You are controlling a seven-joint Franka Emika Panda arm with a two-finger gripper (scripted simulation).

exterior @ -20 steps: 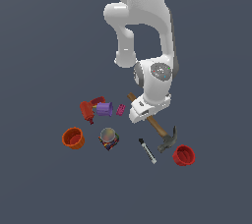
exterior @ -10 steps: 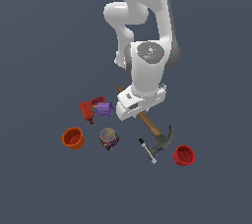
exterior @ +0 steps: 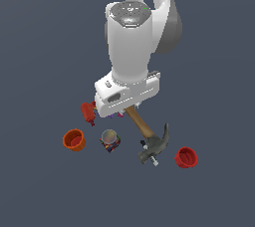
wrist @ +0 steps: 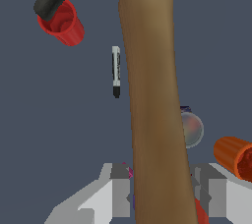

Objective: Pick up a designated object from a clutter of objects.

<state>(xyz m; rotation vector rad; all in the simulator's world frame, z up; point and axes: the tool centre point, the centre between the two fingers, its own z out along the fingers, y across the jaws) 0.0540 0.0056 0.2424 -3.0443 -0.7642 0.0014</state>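
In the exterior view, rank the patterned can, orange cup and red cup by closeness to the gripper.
From the gripper, which grips the hammer:
1. Patterned can, just below it, slightly to the view's left.
2. Orange cup, farther out on the view's left.
3. Red cup, lower on the view's right.

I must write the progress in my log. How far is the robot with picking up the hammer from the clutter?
Done, it seems: the gripper has reached the hammer, and its fingers sit on either side of the wooden handle. In hand: the lift. In the exterior view the hammer appears raised above the marker pen, orange cup and red cup. Left: carrying it fully clear.
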